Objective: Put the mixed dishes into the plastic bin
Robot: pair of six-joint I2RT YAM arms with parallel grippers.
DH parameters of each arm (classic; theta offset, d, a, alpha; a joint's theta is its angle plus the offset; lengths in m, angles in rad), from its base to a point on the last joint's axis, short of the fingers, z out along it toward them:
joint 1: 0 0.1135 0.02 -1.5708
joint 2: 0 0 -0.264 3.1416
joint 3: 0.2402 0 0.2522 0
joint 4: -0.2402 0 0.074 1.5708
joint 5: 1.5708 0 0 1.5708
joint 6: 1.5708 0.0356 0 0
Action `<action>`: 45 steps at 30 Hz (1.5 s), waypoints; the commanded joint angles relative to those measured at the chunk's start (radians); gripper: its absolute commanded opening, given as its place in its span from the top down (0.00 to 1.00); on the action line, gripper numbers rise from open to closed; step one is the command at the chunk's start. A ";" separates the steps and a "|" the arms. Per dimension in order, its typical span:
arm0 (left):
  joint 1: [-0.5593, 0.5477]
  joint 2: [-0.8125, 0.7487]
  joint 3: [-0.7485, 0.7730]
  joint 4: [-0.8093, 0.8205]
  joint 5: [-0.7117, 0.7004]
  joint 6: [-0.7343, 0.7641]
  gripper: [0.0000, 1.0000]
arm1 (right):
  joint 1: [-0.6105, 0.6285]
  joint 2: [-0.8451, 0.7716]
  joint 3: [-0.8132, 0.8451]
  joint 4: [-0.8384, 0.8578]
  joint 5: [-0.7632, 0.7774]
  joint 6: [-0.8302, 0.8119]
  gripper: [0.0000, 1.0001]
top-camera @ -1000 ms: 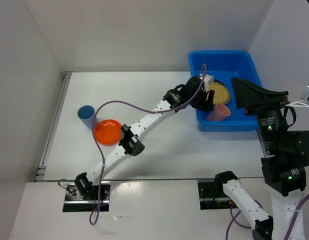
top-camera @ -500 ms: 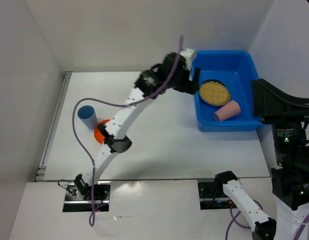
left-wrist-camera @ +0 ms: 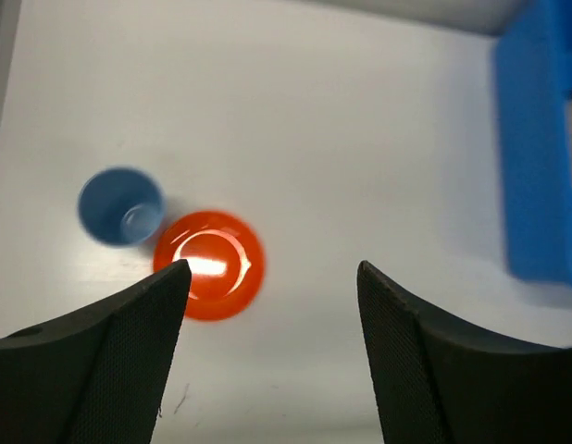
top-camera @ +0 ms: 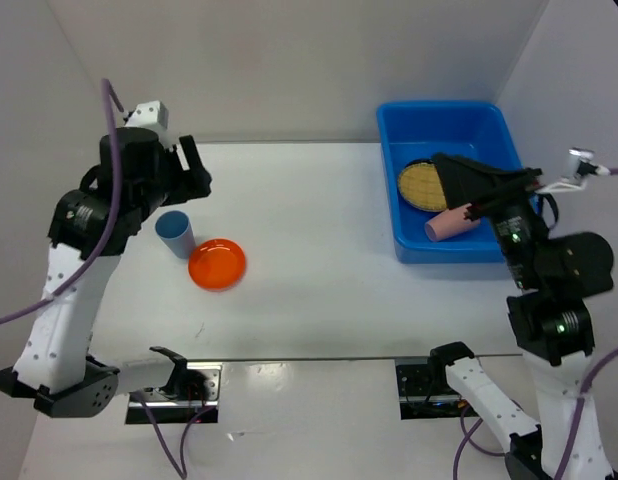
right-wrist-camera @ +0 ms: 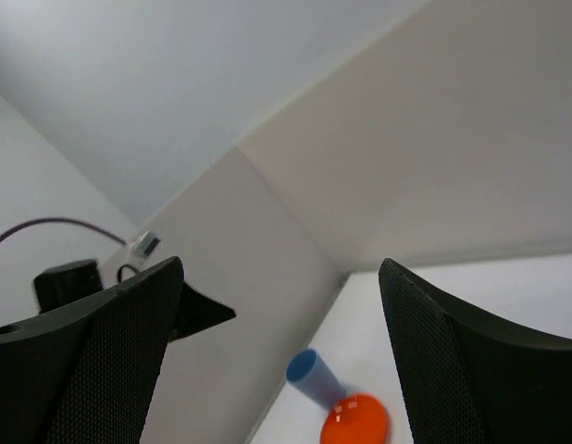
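Observation:
An orange plate (top-camera: 217,264) (left-wrist-camera: 209,265) and an upright blue cup (top-camera: 174,233) (left-wrist-camera: 120,205) stand side by side on the white table at the left. The blue plastic bin (top-camera: 451,118) (left-wrist-camera: 534,148) at the far right holds a tan woven plate (top-camera: 424,186) and a pink cup (top-camera: 444,226) lying on its side. My left gripper (top-camera: 192,166) (left-wrist-camera: 272,270) hangs open and empty high above the cup and plate. My right gripper (top-camera: 451,176) (right-wrist-camera: 281,268) is open and empty, raised over the bin and facing left towards the blue cup (right-wrist-camera: 309,374) and orange plate (right-wrist-camera: 355,422).
White walls enclose the table at the back and on both sides. A metal strip (top-camera: 109,245) runs along the table's left edge. The left arm's purple cable (top-camera: 34,305) loops beside its column.
The left arm has pulled away from the bin and swung across to the far left, above the blue cup, its jaws opening wider. The right gripper has moved a little further over the bin.

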 commanded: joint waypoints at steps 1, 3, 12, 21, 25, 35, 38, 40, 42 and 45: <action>0.145 0.036 -0.245 0.073 0.096 0.014 0.22 | 0.005 0.076 -0.048 0.015 -0.156 0.016 0.09; 0.255 0.036 -0.301 0.104 0.160 0.025 0.30 | 0.005 0.100 -0.079 0.026 -0.188 0.028 0.09; 0.625 0.078 -0.483 0.194 0.267 0.135 0.35 | 0.005 0.130 -0.122 -0.020 -0.224 -0.025 0.09; 0.713 0.173 -0.563 0.297 0.332 0.137 0.32 | 0.005 0.159 -0.151 -0.011 -0.262 -0.045 0.09; 0.713 0.223 -0.563 0.343 0.369 0.117 0.32 | 0.005 0.168 -0.160 -0.011 -0.262 -0.045 0.09; 0.713 0.316 -0.574 0.361 0.348 0.126 0.30 | 0.005 0.209 -0.169 -0.011 -0.274 -0.045 0.09; 0.713 0.345 -0.574 0.361 0.335 0.149 0.30 | 0.005 0.232 -0.169 -0.011 -0.299 -0.045 0.09; 0.722 0.359 -0.584 0.370 0.325 0.167 0.30 | 0.005 0.269 -0.169 -0.022 -0.331 -0.073 0.09; 0.722 0.390 -0.585 0.371 0.325 0.168 0.35 | 0.017 0.309 -0.169 -0.051 -0.340 -0.088 0.09; 0.742 0.434 -0.585 0.371 0.314 0.191 0.41 | 0.063 0.369 -0.160 -0.061 -0.340 -0.111 0.09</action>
